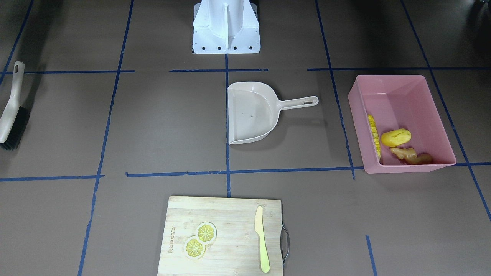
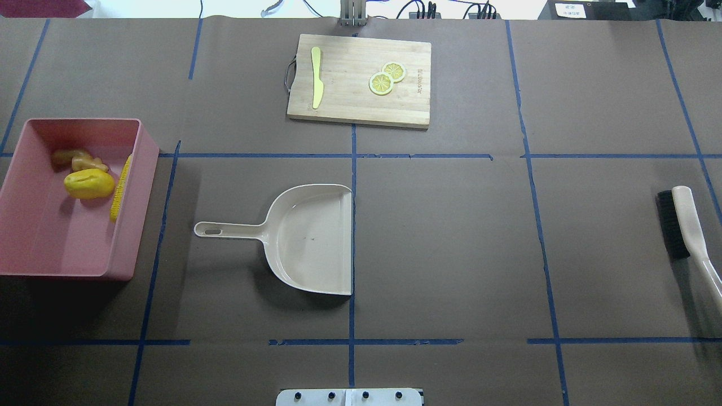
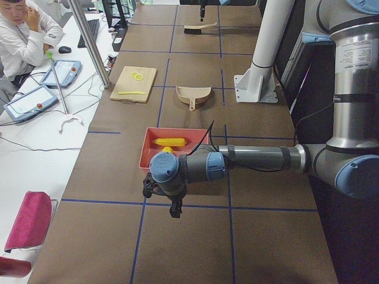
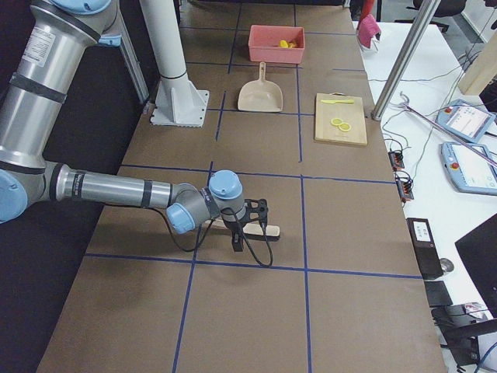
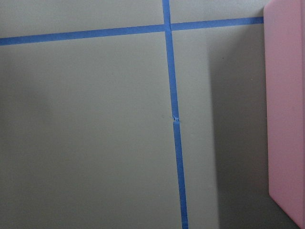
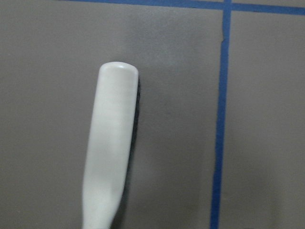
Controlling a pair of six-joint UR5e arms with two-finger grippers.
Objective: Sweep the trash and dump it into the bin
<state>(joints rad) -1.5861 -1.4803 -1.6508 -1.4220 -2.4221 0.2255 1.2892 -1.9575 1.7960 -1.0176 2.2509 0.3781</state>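
The pink bin (image 1: 387, 78) (image 2: 73, 121) holds the corn cob (image 1: 374, 132) (image 2: 120, 188), the yellow potato-like lump (image 1: 396, 137) (image 2: 88, 184) and the ginger root (image 1: 410, 155) (image 2: 79, 159). The beige dustpan (image 1: 251, 113) (image 2: 307, 239) lies empty at the table's middle. The brush (image 1: 11, 111) (image 2: 685, 225) lies flat at the robot's far right. My left gripper (image 3: 172, 204) hangs over the table just beside the bin (image 3: 177, 129); it is open. My right gripper (image 4: 247, 233) hangs over the brush (image 4: 268, 230); it is open too.
A wooden cutting board (image 1: 230, 214) (image 2: 350, 84) at the far side carries two lemon slices (image 1: 200, 239) and a pale knife (image 1: 262, 239). The white robot base (image 1: 226, 27) stands at the near edge. The bin's outer wall (image 5: 286, 119) fills the left wrist view's right edge.
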